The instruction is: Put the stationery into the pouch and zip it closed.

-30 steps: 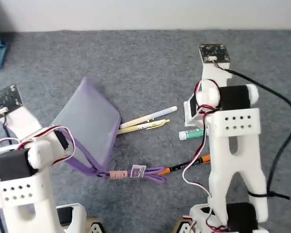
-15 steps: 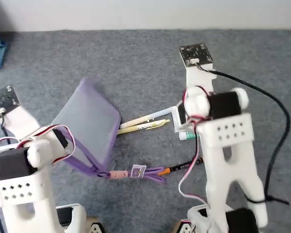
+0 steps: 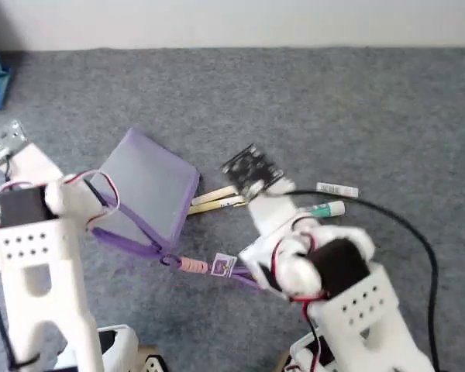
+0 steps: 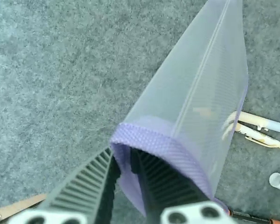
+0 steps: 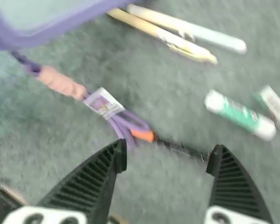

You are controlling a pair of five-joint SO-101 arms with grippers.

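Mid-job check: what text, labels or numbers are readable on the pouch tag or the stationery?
Nothing here can be read.
Tag on the strap of the pouch: purple print, too blurred to read.
Green and white tube: dark marks on the green band, too blurred to read.
White strip beside the tube: dark print, too small to read.
Cream pen and yellow pen: no print to be made out.

One pouch, three pens, two tubes

Looks like a lab: a grey felt mat meets a plain white wall
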